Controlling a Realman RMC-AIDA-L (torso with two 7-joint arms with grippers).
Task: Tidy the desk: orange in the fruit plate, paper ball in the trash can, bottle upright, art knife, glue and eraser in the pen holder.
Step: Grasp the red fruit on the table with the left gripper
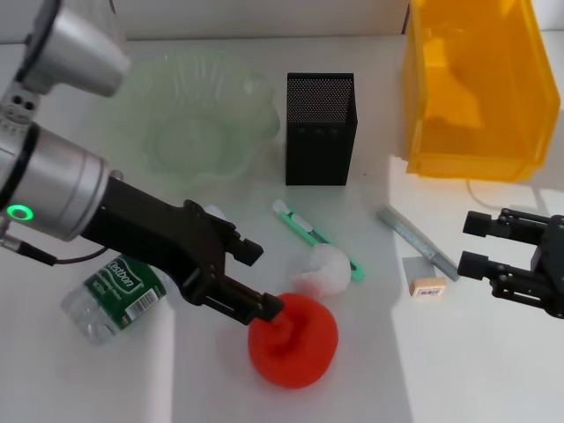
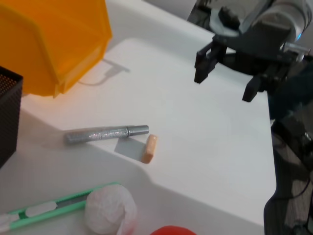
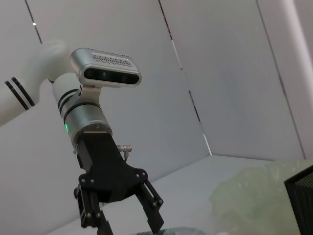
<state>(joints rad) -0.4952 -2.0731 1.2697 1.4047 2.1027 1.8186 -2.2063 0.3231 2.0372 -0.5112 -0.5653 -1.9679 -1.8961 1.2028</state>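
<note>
The left gripper (image 1: 260, 280) is low over the table with its jaws wide open, one fingertip above the orange (image 1: 293, 342); the orange sits on the table, not in the green fruit plate (image 1: 189, 119); the paper ball (image 1: 321, 270) lies just beside it; the bottle (image 1: 113, 296) lies on its side; the right gripper (image 1: 476, 242) waits at the right, jaws open, near the eraser (image 1: 427, 286)

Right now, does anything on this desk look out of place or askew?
Yes. The bottle lies on its side under the left arm. The paper ball rests on the art knife. The left claw is open above the orange.
</note>
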